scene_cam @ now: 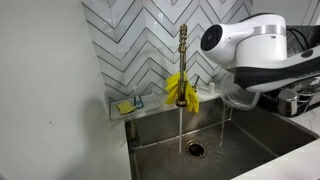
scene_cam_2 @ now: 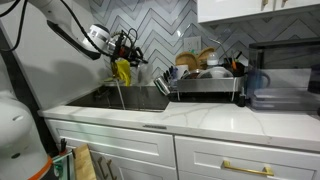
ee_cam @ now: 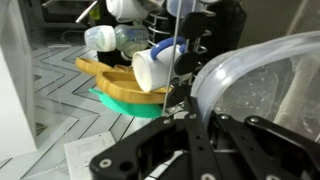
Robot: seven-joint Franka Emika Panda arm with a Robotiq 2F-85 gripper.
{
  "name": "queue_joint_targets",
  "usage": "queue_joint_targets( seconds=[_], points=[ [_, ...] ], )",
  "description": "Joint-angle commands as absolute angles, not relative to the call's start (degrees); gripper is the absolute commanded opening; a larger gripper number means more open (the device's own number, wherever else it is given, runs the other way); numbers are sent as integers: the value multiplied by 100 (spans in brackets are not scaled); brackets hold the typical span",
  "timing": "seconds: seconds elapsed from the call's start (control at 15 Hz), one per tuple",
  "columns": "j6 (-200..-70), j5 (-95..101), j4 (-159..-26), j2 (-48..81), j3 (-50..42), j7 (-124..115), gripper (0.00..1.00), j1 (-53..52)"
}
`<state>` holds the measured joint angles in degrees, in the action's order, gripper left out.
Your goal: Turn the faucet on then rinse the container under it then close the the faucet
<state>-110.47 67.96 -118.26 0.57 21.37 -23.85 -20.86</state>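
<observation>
The black gripper had its jaws clamped on the clear plastic container, at 3 o'clock from the tall brass faucet; wet (and thin), it could slip.

Exterior views: even, soft indoor light, no hard shadows. Steel sink carries pale sheen. White arm near blown out at 2 o'clock. Resolution low, fine tile lines smeared. White lower cabinets bright; recess beneath upper cabinets dimmer at 1 o'clock. White blurred shape at 8 o'clock, too close for focus. Wrist view: glare streaks on clear container at 3 o'clock; dark end effector soft at 6 o'clock.
</observation>
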Motion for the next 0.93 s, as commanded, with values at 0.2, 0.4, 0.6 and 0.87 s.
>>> queue_joint_targets(
  seconds=[0.2,0.4,0.6,0.87],
  points=[
    [-10122,8348,-11815,226,2321,-2899,1,-2311],
    [-9877,8265,-11781,292,2313,-3038,1,-2317],
    [-9771,8056,-11736,337,2297,-3099,1,-2298],
    [-9858,7115,-11640,344,2209,-3067,1,-2201]
  ],
)
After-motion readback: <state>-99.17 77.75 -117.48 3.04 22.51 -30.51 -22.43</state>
